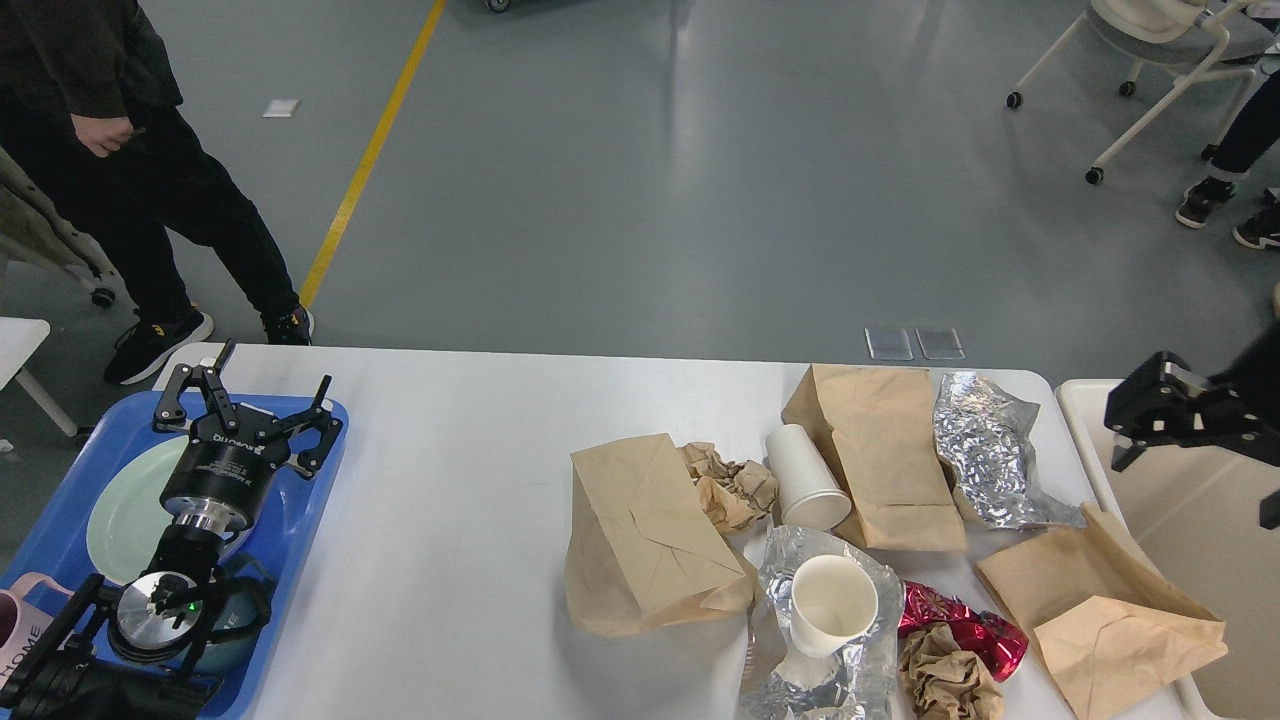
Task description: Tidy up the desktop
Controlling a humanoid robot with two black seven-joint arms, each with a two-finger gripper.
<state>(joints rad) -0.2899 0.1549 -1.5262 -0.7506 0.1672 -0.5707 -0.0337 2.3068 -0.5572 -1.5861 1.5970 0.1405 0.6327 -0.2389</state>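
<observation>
- My left tool (pixel 245 405) hangs over the blue plastic tray (pixel 310 500), fingers spread wide, holding nothing.
- My right tool (pixel 1150 410) sits past the white bench (pixel 450 480), over the beige bin; it is wide open.
- Brown paper bags (pixel 640 530) litter the bench.

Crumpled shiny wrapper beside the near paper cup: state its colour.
Red, metallic crumpled shiny wrapper, clearest in the head view.

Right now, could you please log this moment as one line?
left gripper open over blue tray | right gripper over beige bin | desktop cluttered
</observation>
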